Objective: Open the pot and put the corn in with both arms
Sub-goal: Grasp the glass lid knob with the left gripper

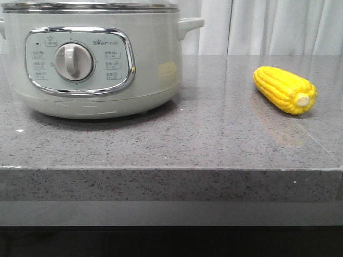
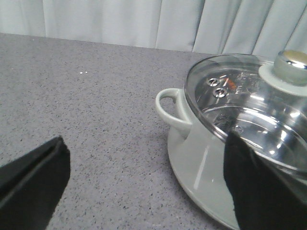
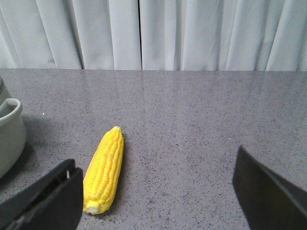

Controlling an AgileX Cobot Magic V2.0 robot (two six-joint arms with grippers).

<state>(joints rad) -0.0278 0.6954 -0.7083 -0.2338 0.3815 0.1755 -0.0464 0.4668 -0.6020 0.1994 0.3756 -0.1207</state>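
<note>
Here the pot (image 1: 91, 59) stands on the left of the grey tabletop (image 1: 214, 139), its dial facing forward and its glass lid (image 2: 249, 110) on, topped by a chrome knob (image 2: 292, 61). The corn (image 1: 285, 89) lies well apart on the right, pale stub end toward the front edge. The left gripper (image 2: 144, 191) is spread wide beside the pot's side handle (image 2: 170, 108), holding nothing. The right gripper (image 3: 158, 201) is likewise released, short of the corn and well above the table.

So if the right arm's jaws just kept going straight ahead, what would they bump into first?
Probably nothing soon: the open right gripper faces bare countertop, then curtain. The corn lies off toward one jaw, but well below it.
</note>
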